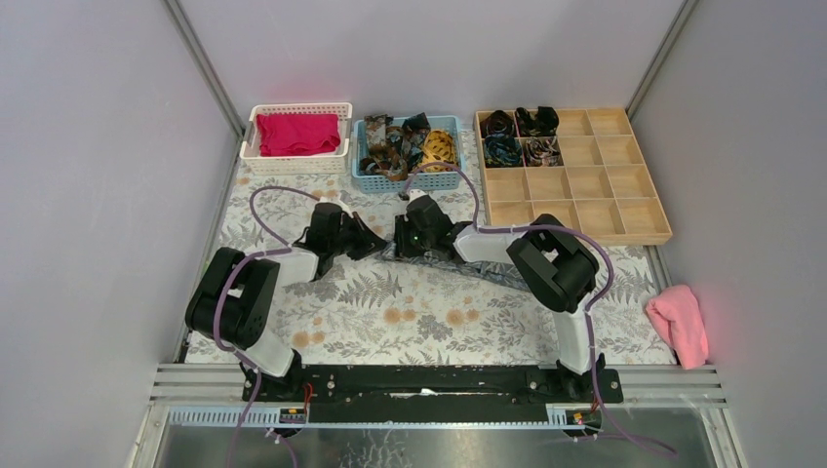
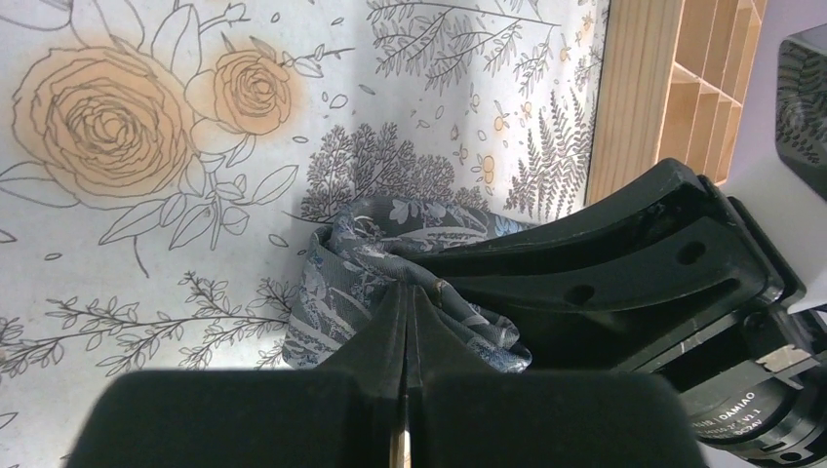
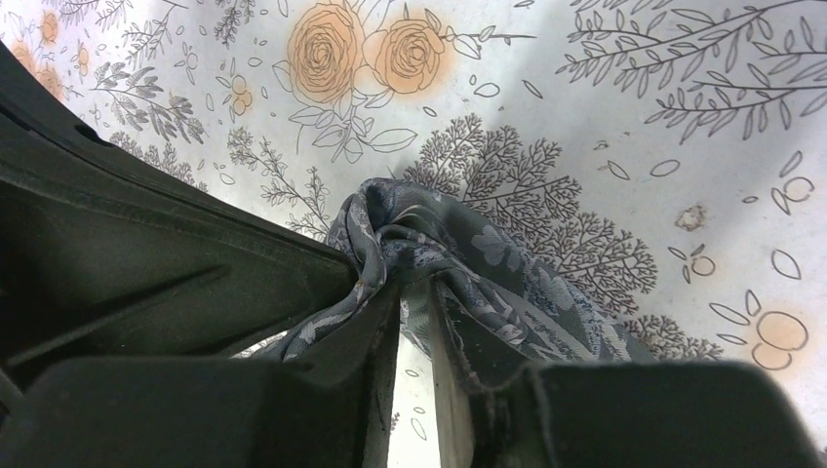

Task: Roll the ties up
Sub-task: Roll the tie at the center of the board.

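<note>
A dark grey tie point(image 1: 491, 272) with a pale leaf pattern lies on the floral mat and trails right under the right arm. Its left end is bunched into a loose fold point(image 2: 356, 255) between both grippers, which meet tip to tip at the mat's centre. In the left wrist view my left gripper point(image 2: 408, 292) is shut, its tips pinching the fold. My right gripper point(image 3: 417, 291) holds the same bunch point(image 3: 429, 239) from the other side, with a narrow gap and cloth between its tips. From above, the left gripper point(image 1: 374, 246) and right gripper point(image 1: 403, 241) almost touch.
Behind the arms, a blue basket point(image 1: 451, 179) holds several loose ties. A white basket point(image 1: 293, 164) with magenta cloth stands to its left. At the back right, a wooden compartment tray point(image 1: 595, 210) holds several coiled ties point(image 1: 502, 148). A pink cloth point(image 1: 679, 322) lies at the right edge.
</note>
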`<state>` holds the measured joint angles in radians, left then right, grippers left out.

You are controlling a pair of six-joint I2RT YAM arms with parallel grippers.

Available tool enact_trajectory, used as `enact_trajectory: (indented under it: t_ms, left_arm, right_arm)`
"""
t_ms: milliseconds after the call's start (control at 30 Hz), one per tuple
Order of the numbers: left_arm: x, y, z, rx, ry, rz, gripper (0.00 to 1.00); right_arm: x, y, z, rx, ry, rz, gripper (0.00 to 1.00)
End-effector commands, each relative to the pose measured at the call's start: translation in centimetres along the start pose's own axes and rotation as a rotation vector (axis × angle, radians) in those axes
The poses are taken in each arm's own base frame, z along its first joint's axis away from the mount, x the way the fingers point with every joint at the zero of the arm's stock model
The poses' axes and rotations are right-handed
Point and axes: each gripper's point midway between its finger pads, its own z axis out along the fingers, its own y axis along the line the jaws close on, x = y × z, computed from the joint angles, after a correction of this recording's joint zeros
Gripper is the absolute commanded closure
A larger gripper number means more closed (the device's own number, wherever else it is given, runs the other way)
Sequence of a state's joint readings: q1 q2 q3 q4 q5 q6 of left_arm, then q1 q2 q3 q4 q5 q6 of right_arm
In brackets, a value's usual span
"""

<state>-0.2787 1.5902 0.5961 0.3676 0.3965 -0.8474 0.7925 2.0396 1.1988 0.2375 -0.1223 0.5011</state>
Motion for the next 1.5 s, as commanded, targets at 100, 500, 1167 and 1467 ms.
enact_trajectory:
  t_ms: [100, 500, 1167, 1467]
  left_arm:
    - [-1.3, -2.2, 0.7, 0.070, -0.026, 0.042, 1.00]
    - [-1.0, -2.2, 1.6, 0.074, -0.005, 0.031, 1.00]
    - [-0.2, -2.8, 2.3, 0.087, 0.017, 0.034, 1.00]
    - [0.9, -4.5, 2.6, 0.103, 0.034, 0.061, 1.00]
  right_arm:
    - [2.0, -2.7, -1.9, 0.127, 0.078, -0.002, 0.61]
    - [-0.4, -2.2, -4.4, 0.146, 0.007, -0.013, 0.57]
    - [0.0, -5.2, -6.1, 0.231, -0.028, -0.005, 1.00]
    - [0.5, -5.4, -4.5, 0.172, 0.010, 0.020, 1.00]
